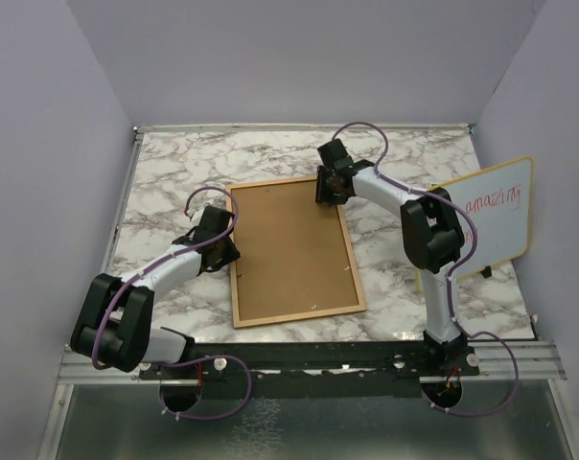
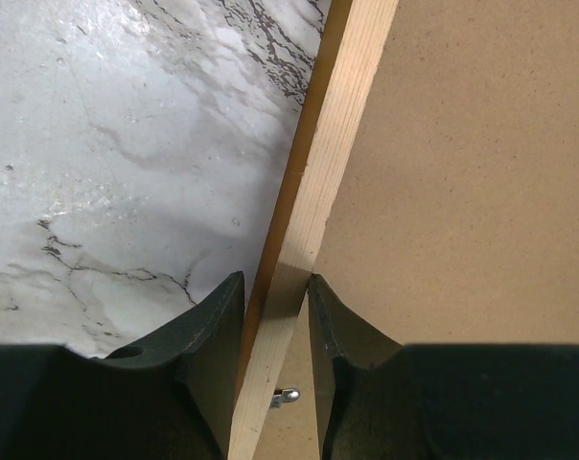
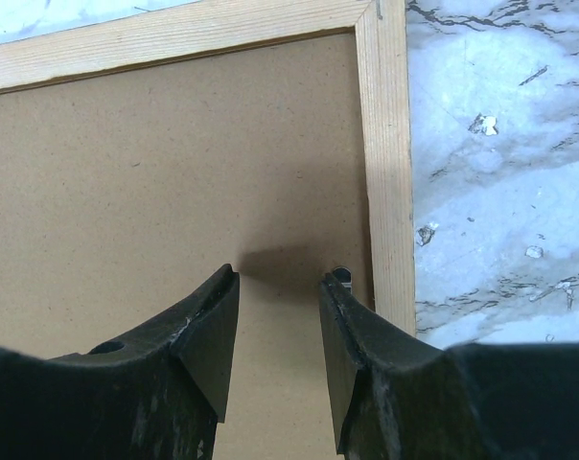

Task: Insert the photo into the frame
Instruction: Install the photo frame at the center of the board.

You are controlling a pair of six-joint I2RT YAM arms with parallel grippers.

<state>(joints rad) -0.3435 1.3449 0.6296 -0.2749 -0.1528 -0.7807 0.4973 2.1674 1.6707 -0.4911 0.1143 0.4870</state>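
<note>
Nearest the arm bases, the left gripper (image 2: 275, 280) straddles the left rim (image 2: 337, 144) of the frame (image 1: 289, 249). Its two dark fingers stand part open on either side of the pale wood strip, not yet clamped on that edge. I judge it is there to pin the frame while the other arm works. A small metal clip (image 2: 288, 395) shows just inside the rim, low between the fingers.

The frame lies flat and back-side up in the middle of the table (image 1: 174, 163), a glossy white marble-patterned top with grey veins. The rim is thin, straight-grained wood, orange-brown on its outer side. The back board (image 3: 155, 172) is a matte brown sheet with a fine speckled, cork-like surface.

Further off, the right gripper (image 3: 278, 273) hangs over the far right corner of the board with its fingers apart and nothing between them. One fingertip is just beside another metal tab (image 3: 340, 275) against the rim, probably to turn it.

The photo is not visible in any view, and whether it lies under the board cannot be told.

At the right edge a yellow-rimmed whiteboard (image 1: 496, 216) with red handwriting stands tilted, well apart from the frame
</note>
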